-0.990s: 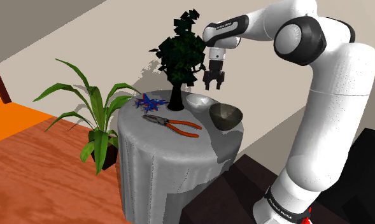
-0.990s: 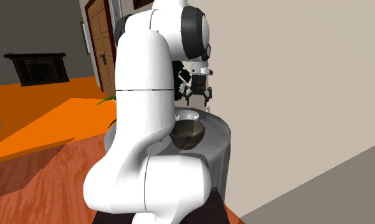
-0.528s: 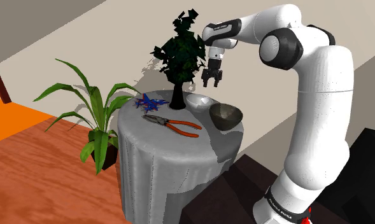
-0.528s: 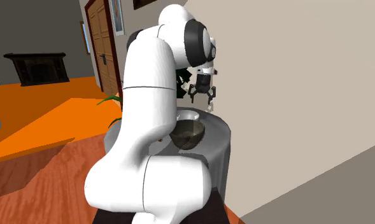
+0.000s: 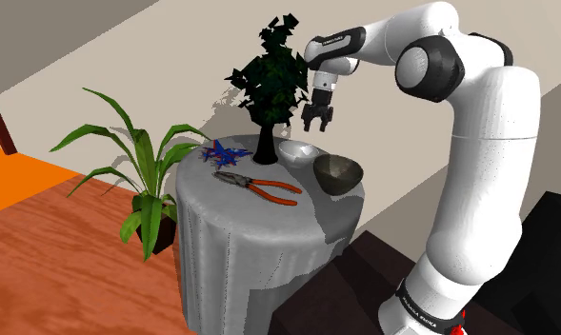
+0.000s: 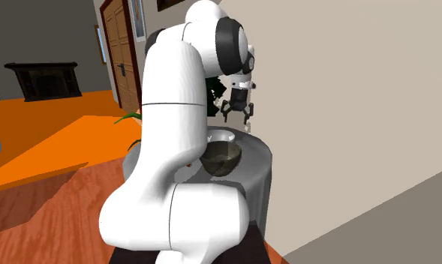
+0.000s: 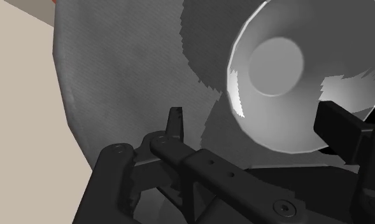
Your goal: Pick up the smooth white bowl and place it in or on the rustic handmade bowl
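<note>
Barely shifted since half second ago: hovering with jaws wide open, empty, above white bowl (image 5: 297, 150), resting untouched on table (image 5: 221, 209) between plant (image 5: 269, 86) and dark bowl (image 5: 337, 173). Probably settling alignment before descent; grasp, lift, transfer all left to do.

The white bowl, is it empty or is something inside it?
Empty. The white bowl stands upright on the table, and the wrist view shows its bare inside.
</note>
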